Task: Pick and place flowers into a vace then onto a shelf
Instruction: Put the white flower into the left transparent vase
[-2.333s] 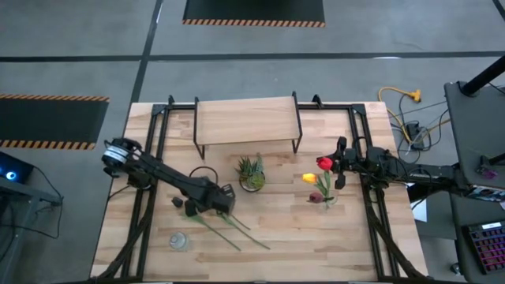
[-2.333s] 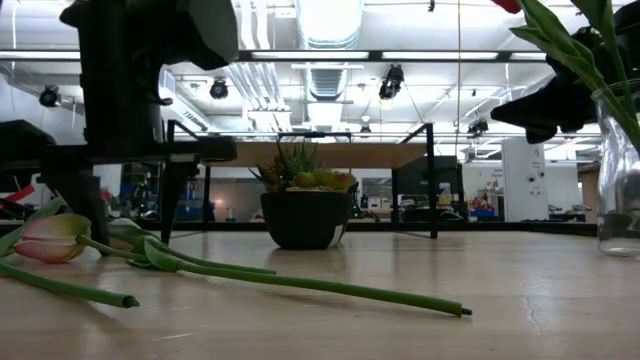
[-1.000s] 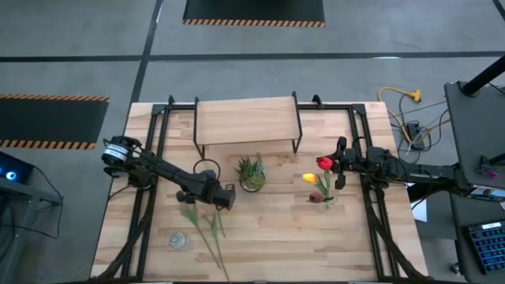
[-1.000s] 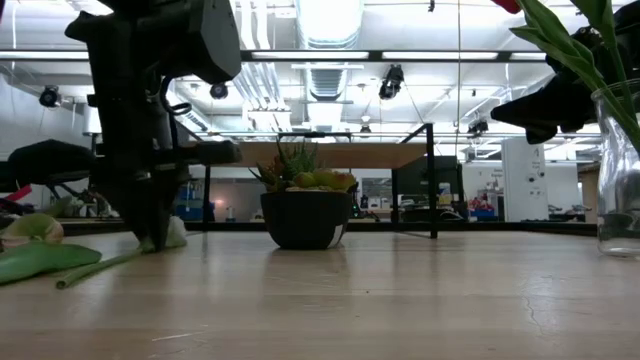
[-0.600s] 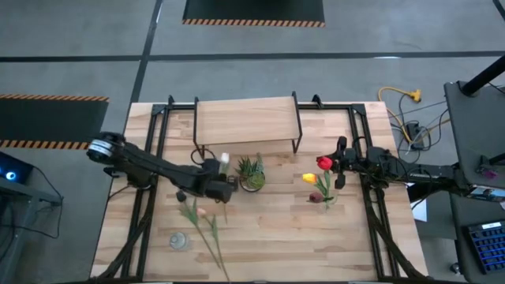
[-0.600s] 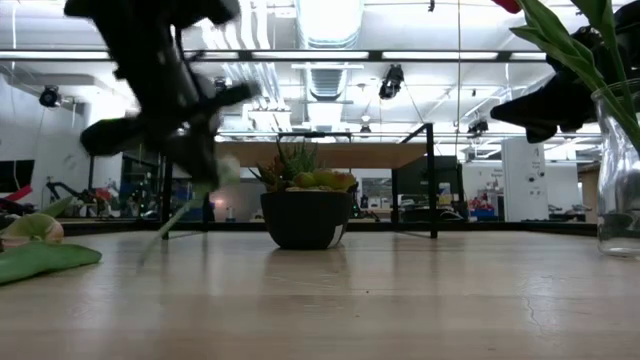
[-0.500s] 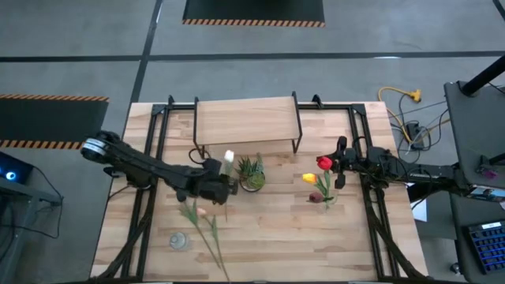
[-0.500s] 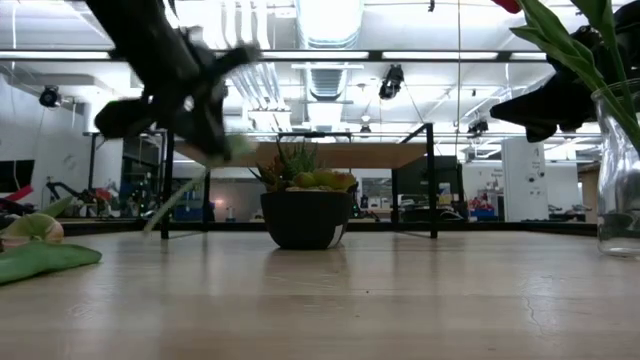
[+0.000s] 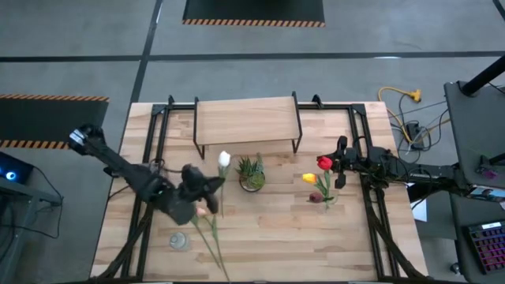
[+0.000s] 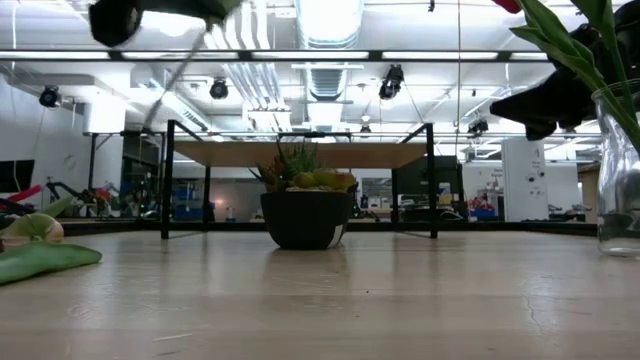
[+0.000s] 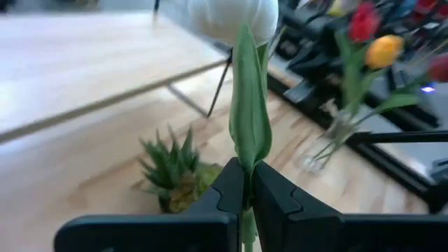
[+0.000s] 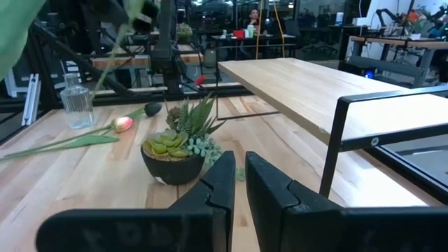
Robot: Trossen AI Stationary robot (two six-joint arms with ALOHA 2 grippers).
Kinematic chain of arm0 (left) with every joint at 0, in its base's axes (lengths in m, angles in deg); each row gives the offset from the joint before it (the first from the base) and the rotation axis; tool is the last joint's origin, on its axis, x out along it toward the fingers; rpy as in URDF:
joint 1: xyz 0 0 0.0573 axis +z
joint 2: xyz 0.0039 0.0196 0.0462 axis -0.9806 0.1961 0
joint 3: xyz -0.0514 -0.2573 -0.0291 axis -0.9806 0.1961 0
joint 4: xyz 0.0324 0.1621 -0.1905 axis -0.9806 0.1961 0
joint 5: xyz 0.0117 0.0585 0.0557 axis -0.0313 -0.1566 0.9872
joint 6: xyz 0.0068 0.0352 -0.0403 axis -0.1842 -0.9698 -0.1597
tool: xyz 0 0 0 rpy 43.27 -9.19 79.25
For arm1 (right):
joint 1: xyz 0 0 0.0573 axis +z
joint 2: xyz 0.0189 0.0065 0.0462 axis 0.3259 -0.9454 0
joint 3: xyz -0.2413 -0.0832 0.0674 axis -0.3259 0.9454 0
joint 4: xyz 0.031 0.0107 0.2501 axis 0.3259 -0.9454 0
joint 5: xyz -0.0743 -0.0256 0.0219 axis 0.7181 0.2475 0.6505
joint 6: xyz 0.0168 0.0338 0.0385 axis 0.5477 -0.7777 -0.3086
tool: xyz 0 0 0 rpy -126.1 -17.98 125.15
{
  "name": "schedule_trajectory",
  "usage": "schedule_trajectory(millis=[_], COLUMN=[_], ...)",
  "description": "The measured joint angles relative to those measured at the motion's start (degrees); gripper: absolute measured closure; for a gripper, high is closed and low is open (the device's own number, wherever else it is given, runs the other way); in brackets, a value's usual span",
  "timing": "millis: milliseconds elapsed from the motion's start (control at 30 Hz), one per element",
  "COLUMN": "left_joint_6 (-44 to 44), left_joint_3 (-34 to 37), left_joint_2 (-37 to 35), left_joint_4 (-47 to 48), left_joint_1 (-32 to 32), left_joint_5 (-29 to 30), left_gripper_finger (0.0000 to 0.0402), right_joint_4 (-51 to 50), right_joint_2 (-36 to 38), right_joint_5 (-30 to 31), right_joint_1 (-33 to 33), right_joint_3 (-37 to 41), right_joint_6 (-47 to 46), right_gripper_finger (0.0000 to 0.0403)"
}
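Pinching slender green stem (image 11: pixel 246 231)

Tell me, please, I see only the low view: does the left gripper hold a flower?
Observer: Yes. The left gripper is shut on the white tulip's stem.
Operator: What is in the vase?
Observer: The vase holds a red tulip, a yellow tulip and a dark tulip, beside the right gripper.
Operator: Is anything on the shelf?
Observer: No, the shelf top is bare.
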Motion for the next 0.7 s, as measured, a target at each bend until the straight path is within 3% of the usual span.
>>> schedule_trajectory(millis=[233,467,700], left_joint_6=[-1.37,-7.43,-15.66], left_joint_3=[0.00,-0.16,-7.74], left_joint_2=[-0.81,-1.26,-1.66], left_joint_4=[-0.08,-0.73,-0.98], left_joint_1=[-10.23,-18.34,-23.94], left_joint_5=[10.08,16.56,19.23], left_gripper_finger=[0.0401,0.0401,0.0401], right_joint_4=[0.36,1.29,2.77], right_joint_2=[0.00,0.00,-0.02], right_joint_5=[0.00,0.00,-0.04], right_joint_1=[0.00,0.00,0.00], right_joint_3=[0.00,0.00,0.00], right_joint_6=[0.00,0.00,-2.57], right_gripper_finger=[0.0374,0.0374,0.0374])
